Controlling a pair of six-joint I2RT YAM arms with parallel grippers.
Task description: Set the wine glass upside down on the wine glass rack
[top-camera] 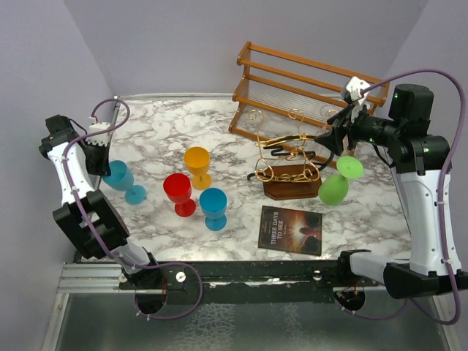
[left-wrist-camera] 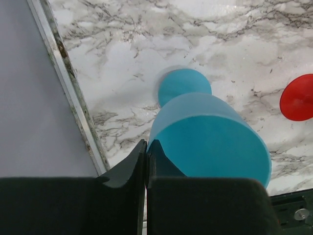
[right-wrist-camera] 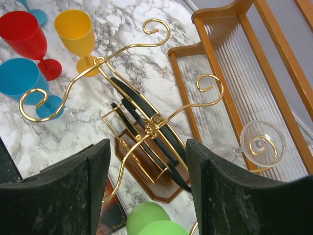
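Landmark: wine glass rack point(top-camera: 291, 189), gold wire curls on a dark base, right of the table's point(top-camera: 219, 131) middle.
Task's thing: teal wine glass point(left-wrist-camera: 210, 142), upright on its foot, far left of the rack by the table's left edge.
Left gripper point(left-wrist-camera: 146, 149): fingers pressed together at the teal glass's rim, which looks pinched between them on its left side.
Right gripper point(right-wrist-camera: 146, 147): fingers apart with nothing between them, hovering above the rack's right end.
Already there: green wine glass point(top-camera: 333, 191), apparently hanging bowl-down at the rack's right end.
In between: red point(top-camera: 178, 189), yellow point(top-camera: 197, 159) and blue point(top-camera: 213, 201) glasses stand left of the rack, on the route.
Step in hand: securing the teal glass for the lift, as I judge it.
Doing it well: a rim pinch is thin, so raise it straight and slowly. Carry it above the three standing glasses and roll the wrist over open table. Then slide the stem into an empty gold curl on the rack's left side.
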